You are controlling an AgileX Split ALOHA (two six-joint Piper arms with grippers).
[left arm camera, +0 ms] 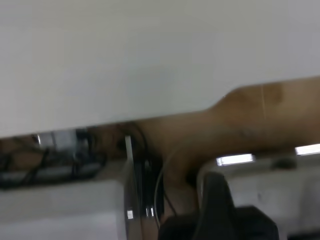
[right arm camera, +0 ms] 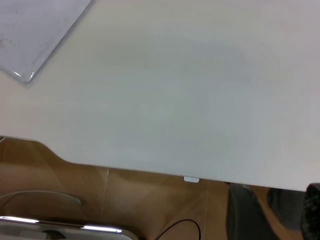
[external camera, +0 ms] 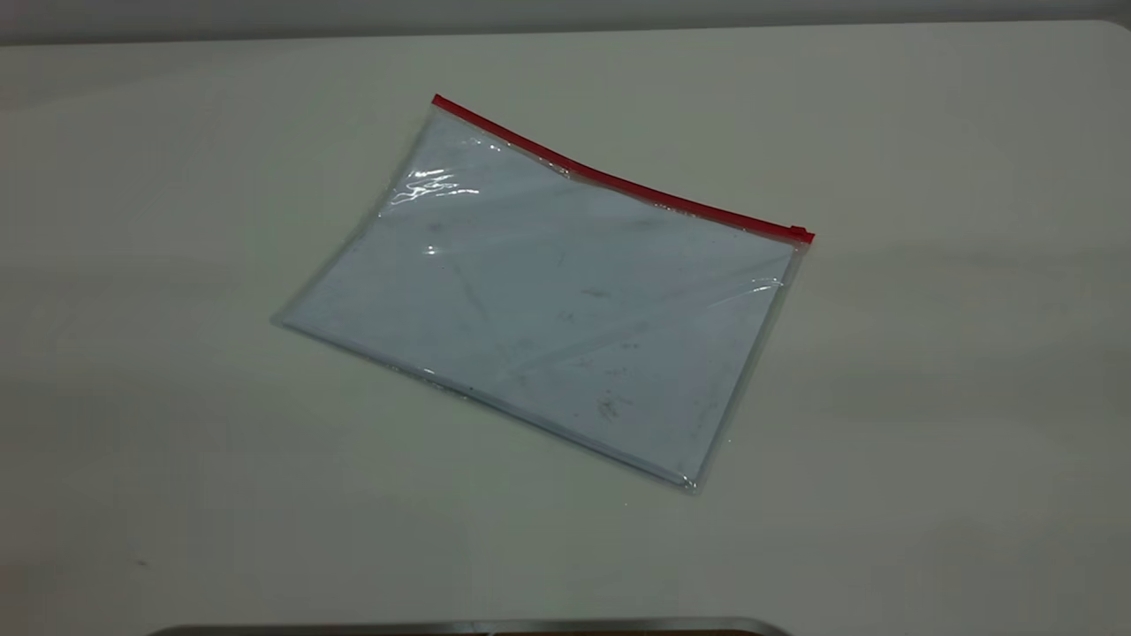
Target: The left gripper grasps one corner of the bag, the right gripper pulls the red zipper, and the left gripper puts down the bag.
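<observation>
The bag [external camera: 543, 296] lies flat mid-table [external camera: 928, 397], untouched; red zipper [external camera: 618, 183] on its far long edge, slider at that view's right end. Neither arm shows in the exterior view. Both sets of fingers are out past the table's edge; left open, right half open. Which is nearer: unclear.

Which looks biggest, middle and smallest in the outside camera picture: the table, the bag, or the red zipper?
1. The table: it fills nearly the whole picture.
2. The bag: a large flat clear pouch lying on the table.
3. The red zipper: only a thin strip along the bag's far edge, with a tiny slider at its right end.
</observation>
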